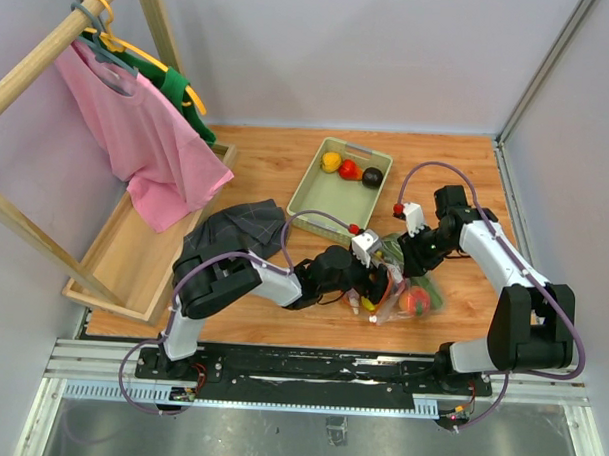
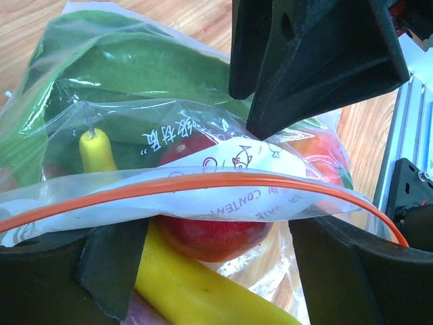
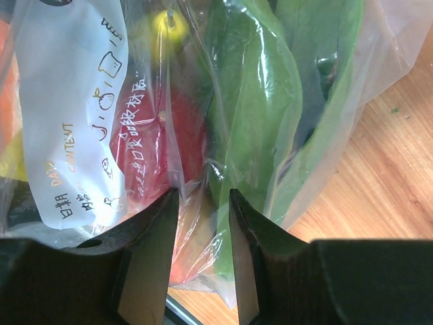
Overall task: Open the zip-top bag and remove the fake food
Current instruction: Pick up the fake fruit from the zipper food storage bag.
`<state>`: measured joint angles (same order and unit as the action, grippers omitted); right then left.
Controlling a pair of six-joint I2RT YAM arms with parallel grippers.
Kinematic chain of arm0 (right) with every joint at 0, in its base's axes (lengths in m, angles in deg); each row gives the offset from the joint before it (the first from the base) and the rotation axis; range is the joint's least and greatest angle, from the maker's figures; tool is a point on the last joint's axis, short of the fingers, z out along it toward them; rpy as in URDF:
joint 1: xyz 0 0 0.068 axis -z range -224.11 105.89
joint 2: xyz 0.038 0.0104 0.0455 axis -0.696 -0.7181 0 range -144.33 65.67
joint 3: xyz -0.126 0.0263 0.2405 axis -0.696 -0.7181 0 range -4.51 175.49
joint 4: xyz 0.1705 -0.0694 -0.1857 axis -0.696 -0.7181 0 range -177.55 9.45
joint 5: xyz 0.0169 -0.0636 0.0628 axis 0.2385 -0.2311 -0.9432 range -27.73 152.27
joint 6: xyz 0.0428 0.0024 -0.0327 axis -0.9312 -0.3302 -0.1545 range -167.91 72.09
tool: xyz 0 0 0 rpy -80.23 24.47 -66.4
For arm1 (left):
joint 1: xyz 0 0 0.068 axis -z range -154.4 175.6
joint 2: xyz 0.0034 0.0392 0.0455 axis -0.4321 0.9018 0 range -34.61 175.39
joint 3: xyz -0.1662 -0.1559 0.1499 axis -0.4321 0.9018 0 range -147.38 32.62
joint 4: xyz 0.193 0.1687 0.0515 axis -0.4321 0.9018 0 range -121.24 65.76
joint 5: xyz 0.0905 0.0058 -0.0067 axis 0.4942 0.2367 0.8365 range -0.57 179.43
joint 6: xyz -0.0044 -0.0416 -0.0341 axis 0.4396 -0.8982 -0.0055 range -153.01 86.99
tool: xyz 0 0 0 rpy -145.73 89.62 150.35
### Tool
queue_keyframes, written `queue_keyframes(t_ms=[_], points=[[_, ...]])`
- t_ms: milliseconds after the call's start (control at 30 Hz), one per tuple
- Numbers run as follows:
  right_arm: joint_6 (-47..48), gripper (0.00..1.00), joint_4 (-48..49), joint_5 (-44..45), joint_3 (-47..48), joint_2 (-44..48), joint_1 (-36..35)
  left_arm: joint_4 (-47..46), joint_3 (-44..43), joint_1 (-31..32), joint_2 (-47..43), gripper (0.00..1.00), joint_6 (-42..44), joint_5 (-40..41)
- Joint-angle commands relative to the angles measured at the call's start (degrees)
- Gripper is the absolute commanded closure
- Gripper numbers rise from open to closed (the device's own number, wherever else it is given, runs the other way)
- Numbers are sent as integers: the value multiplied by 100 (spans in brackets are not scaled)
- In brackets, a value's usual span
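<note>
The zip-top bag lies on the wooden table in front of the arms, its orange-red zip strip and white label facing the left wrist camera. Inside it are a yellow banana, a red round fruit and a long green leafy piece. My left gripper is open at the bag's mouth, its jaws wide on either side of the banana and red fruit. My right gripper is part open just above the bag's plastic, beside the leafy piece.
A pale green tray behind the bag holds a yellow pepper, a red piece and a dark purple one. A dark cloth lies to the left. A wooden rack with a pink shirt stands far left.
</note>
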<state>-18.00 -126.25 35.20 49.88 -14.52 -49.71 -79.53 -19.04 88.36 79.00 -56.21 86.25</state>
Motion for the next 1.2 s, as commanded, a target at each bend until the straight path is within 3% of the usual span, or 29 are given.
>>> queue_keyframes(t_ms=[0,233,433,567,733,1000,1100,1167], points=[[-43,63,107,-246,22,-2,-98,217,68,71,-44,17,-57,-312],[-38,64,120,-240,19,-69,-318,546,-136,76,270,17,-14,-233],[-78,81,116,-44,27,-255,-457,573,-189,74,439,12,-3,-394],[-91,85,122,-29,27,-290,-458,609,-176,70,439,11,71,-567],[-91,85,109,-154,26,-244,-467,775,-228,77,525,6,122,-681],[-82,76,113,-222,28,-218,-484,1237,-441,82,707,6,89,-397],[-82,73,111,-219,22,-194,-477,1430,-460,80,688,10,70,-182],[-80,71,119,-207,27,-176,-477,1445,-419,85,625,21,54,-90]])
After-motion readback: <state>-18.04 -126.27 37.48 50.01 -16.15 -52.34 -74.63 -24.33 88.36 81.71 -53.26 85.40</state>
